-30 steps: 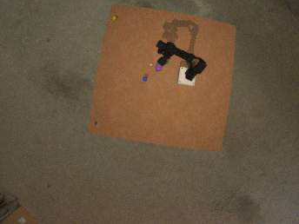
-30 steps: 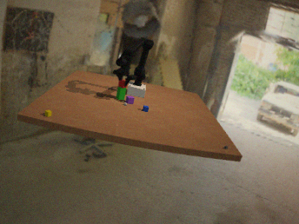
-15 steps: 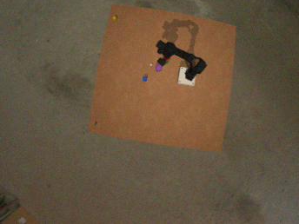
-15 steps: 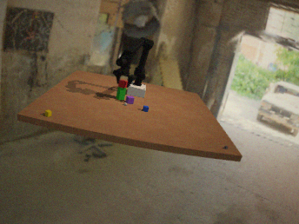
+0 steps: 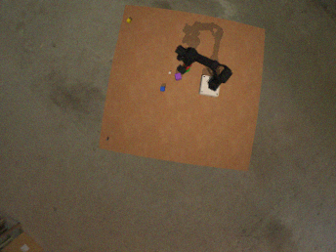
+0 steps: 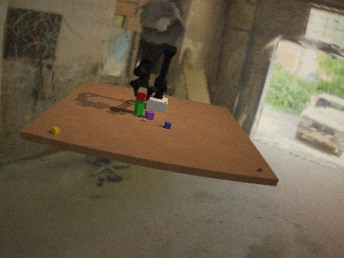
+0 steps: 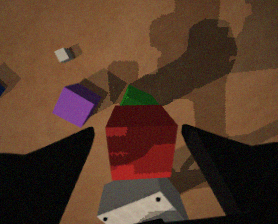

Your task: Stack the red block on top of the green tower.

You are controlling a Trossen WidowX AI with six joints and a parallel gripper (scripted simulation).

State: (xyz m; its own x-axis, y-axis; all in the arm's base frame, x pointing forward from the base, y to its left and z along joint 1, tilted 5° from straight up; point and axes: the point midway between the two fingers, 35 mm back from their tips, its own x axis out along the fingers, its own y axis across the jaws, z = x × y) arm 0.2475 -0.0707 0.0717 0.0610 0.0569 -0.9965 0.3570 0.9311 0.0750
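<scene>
Red block [image 7: 141,142] sits on top of the green tower [image 6: 139,107] — in the exterior view it's squarely above the green, stack upright; in the wrist view only a sliver of green shows past the red's far edge, so alignment looks good. Gripper [image 7: 137,150] is spread about as wide as it goes, nothing held: the two dark fingers stand either side of the red block w/ visible wood between each finger and the block's faces, so no contact as far as can be seen. Judged from that, placing is done and the block rests on its own; what's left is backing the arm off w/o brushing the stack — straight up looks the safest way out. Purple cube [image 7: 76,104] lies just beside the tower's base, blue cube [image 6: 167,125] a bit further from the tower, yellow cube [image 6: 55,130] well apart near the board [image 6: 210,142] edge
</scene>
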